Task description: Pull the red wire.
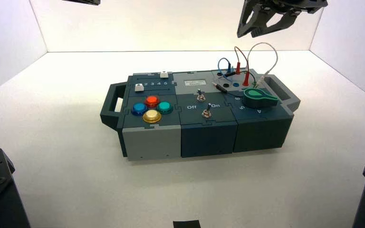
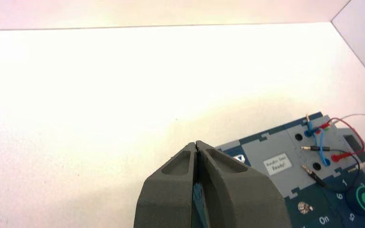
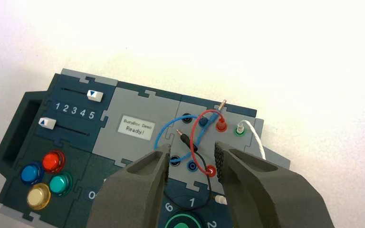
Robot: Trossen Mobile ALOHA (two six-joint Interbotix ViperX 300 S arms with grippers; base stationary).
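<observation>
The red wire (image 3: 194, 137) is a short dark-red loop on the box's grey socket panel, with one red plug (image 3: 221, 125) in a far socket and the other (image 3: 210, 169) in a nearer one. In the high view the red wire (image 1: 238, 53) arcs up at the box's back right. My right gripper (image 3: 191, 149) hangs open above that panel, apart from it. The nearer red plug shows below, between the fingers, and nothing is held. My right gripper (image 1: 266, 23) sits high at the top right. My left gripper (image 2: 197, 143) is shut and empty, parked high at the back left (image 1: 83, 1).
On the same panel are a white looped wire (image 1: 265, 47), a small blue wire (image 3: 168, 129) and a black lead (image 3: 196, 151) with a loose plug. Close by are a green knob (image 1: 259, 97), two toggle switches (image 1: 200, 96), coloured buttons (image 1: 151, 109), two sliders (image 3: 95, 95) and a display reading "Ready!" (image 3: 136, 127).
</observation>
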